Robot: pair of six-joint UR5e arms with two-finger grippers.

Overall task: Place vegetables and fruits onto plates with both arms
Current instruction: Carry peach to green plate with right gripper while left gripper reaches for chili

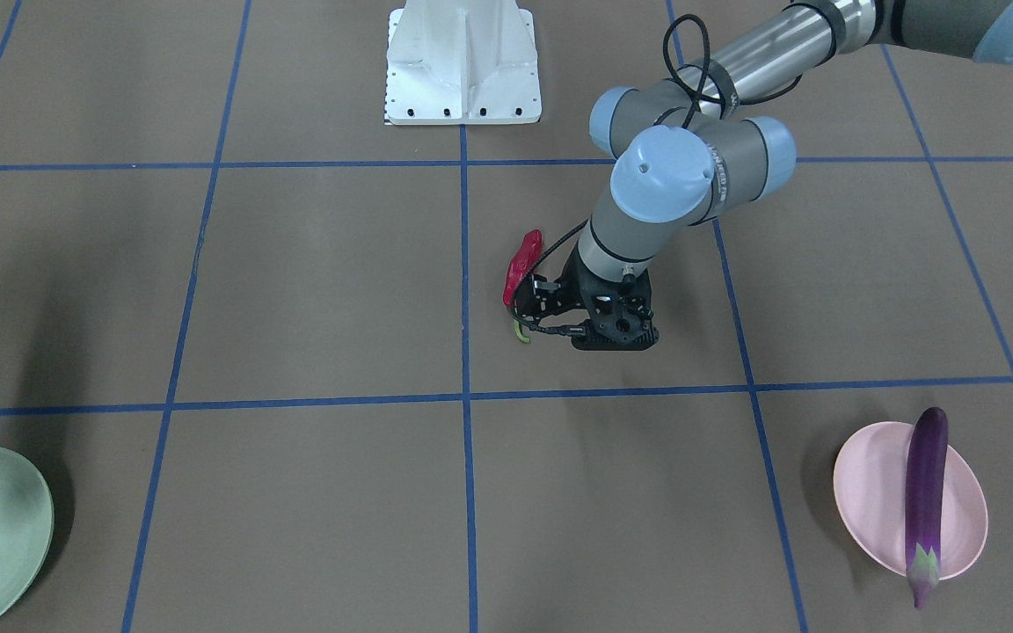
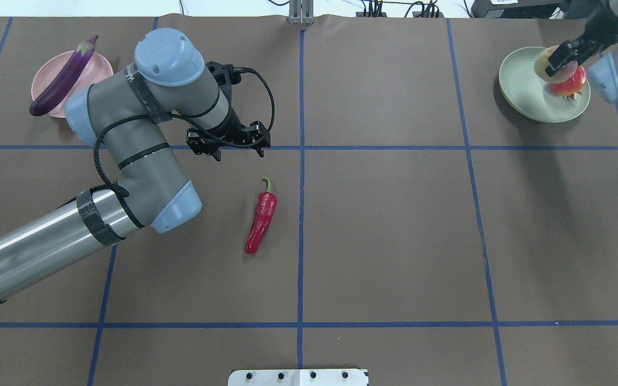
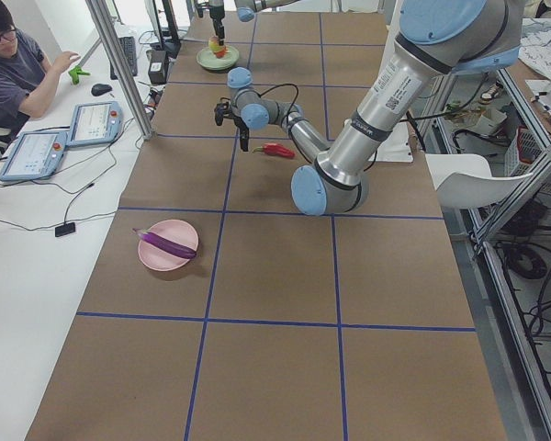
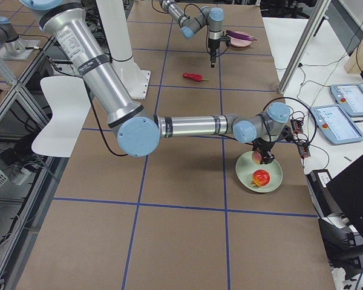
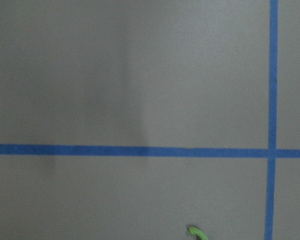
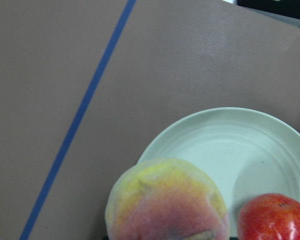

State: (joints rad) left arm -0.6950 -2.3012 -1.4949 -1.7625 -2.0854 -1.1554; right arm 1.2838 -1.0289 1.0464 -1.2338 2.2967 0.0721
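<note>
Left hand (image 2: 238,153): I see its fingers spread with nothing between them, hanging over bare counter (image 2: 395,241).
Chili (image 2: 260,217): it lies flat on the counter, apart from the left hand, on the robot-base side of it and slightly to the robot's right.
Chili axis: it runs roughly from base to far edge, green stem end toward the hand. My left wrist camera catches only the stem tip (image 5: 197,233).
Nearer arm: the left, by far.
Right hand (image 2: 560,58): it is pinching the peach (image 2: 543,63) over the green plate (image 2: 523,91). The peach does not touch it.
Next move, my judgement: pull the left hand back toward the base and set the jaws across the chili's width.
</note>
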